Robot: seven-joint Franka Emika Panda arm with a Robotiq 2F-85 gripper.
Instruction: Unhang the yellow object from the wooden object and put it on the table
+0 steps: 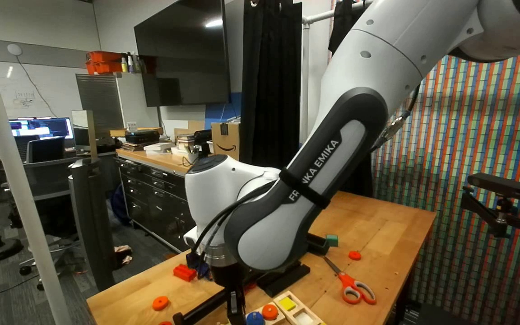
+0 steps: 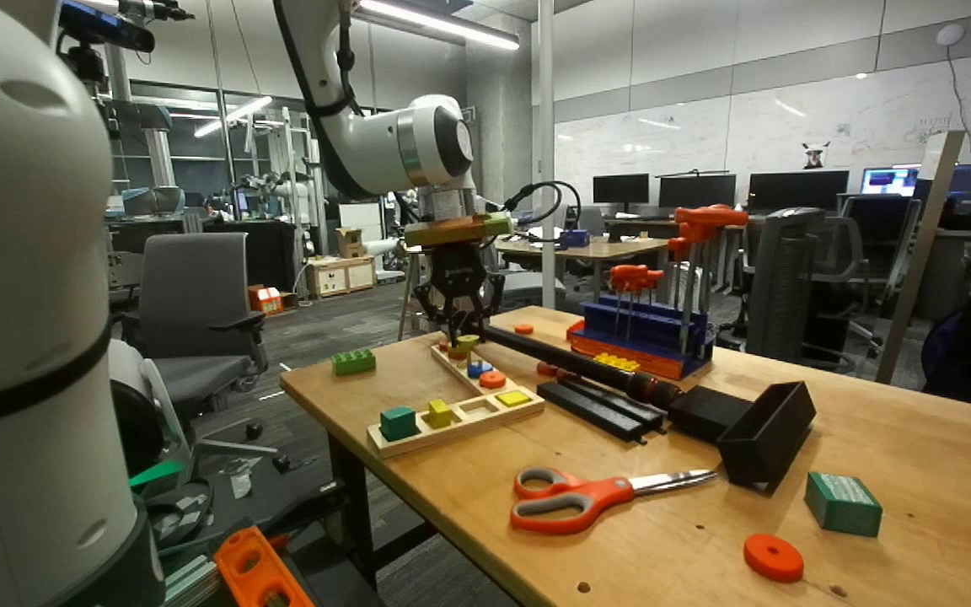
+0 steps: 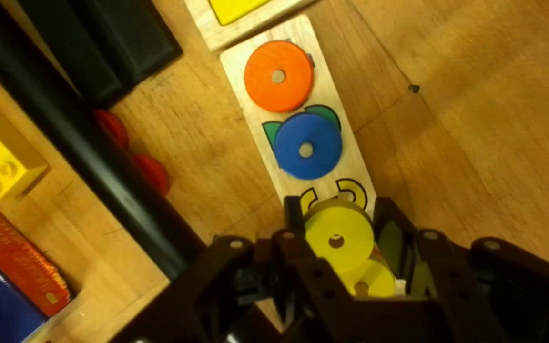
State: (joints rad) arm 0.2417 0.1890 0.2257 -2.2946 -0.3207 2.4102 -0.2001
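Gripper (image 3: 337, 214), black, closed to width of gripped round yellow disc (image 3: 322, 243), above pale wooden peg board (image 3: 348, 164), right of black bar (image 3: 91, 147) (wrist view); clearance unclear, sideways pull could drag board along

On the wooden table (image 2: 915, 421) lie a peg board (image 3: 324, 186), orange-handled scissors (image 2: 612, 491) and 2 green blocks (image 2: 844, 510).

In wrist view, pegboard (image 3: 261, 116) on table (image 3: 470, 190) mid-frame, discs (image 3: 279, 97) on it, tray (image 3: 238, 27) at top, bar (image 3: 88, 147) between pegboard and brick (image 3: 5, 140) far left.
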